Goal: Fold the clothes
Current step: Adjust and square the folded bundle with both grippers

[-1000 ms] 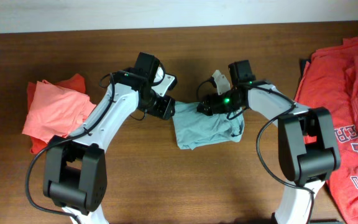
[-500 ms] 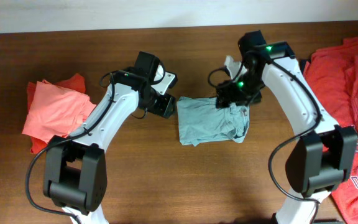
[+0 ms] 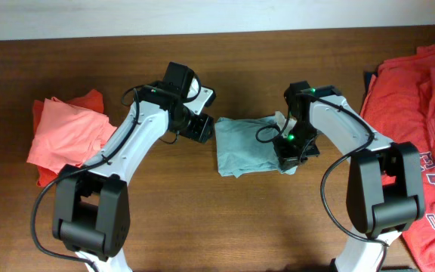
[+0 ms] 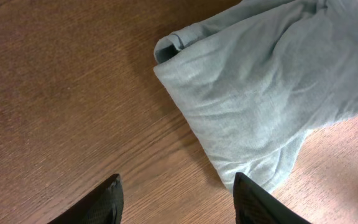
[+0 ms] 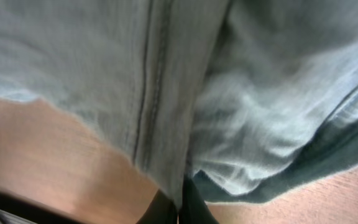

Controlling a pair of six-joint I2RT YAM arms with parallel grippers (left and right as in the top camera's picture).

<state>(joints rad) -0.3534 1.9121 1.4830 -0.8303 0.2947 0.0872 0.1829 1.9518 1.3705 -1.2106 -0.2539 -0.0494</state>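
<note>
Overhead, the grey-blue shirt (image 3: pixel 244 143) lies in a loose, folded heap in the middle of the tabletop (image 3: pixel 202 219). The left fingers (image 4: pixel 110 199) are partly open over bare wood beside its edge. The right fingers (image 5: pixel 194 211) pinch its hem.

The work surface is a dark brown wooden table (image 3: pixel 225 227) with fine grain running side to side in the overhead view. A pale strip (image 3: pixel 202 15) borders its far edge; whether it is wall or floor cannot be told. Lighting is even and diffuse, giving the wood a soft sheen.
</note>
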